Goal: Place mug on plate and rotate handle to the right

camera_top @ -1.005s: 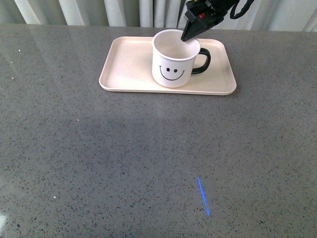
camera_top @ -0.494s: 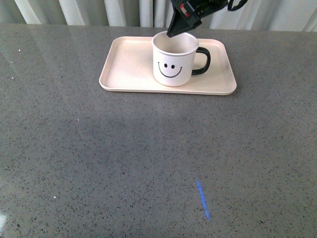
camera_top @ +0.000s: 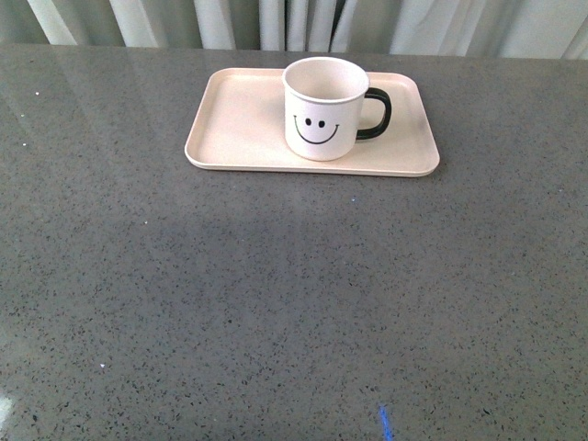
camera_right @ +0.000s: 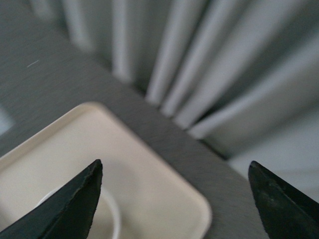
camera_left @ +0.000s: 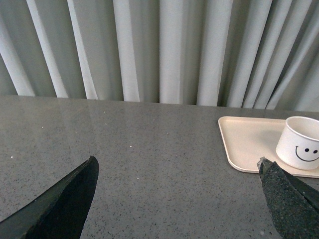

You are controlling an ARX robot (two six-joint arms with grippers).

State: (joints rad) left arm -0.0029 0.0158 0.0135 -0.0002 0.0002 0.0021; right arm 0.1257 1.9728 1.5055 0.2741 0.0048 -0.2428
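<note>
The white mug (camera_top: 323,110) with a black smiley face stands upright on the pale pink-beige plate (camera_top: 239,115) at the far middle of the table. Its black handle (camera_top: 376,112) points right. Neither gripper shows in the front view. In the left wrist view my left gripper (camera_left: 177,172) is open and empty over bare table, with the plate (camera_left: 246,142) and the mug (camera_left: 300,143) off to one side. In the right wrist view my right gripper (camera_right: 174,172) is open and empty above a corner of the plate (camera_right: 149,184); a piece of the mug's rim (camera_right: 115,216) shows by one finger.
The grey speckled table (camera_top: 276,294) spreads wide in front of the plate. Pale pleated curtains (camera_top: 276,23) hang behind the table's far edge. A small blue streak of light (camera_top: 385,424) lies on the table near the front.
My right gripper, which was at the mug's rim, has risen up and out of the front view. The mug stays on the plate with its handle to the right.
</note>
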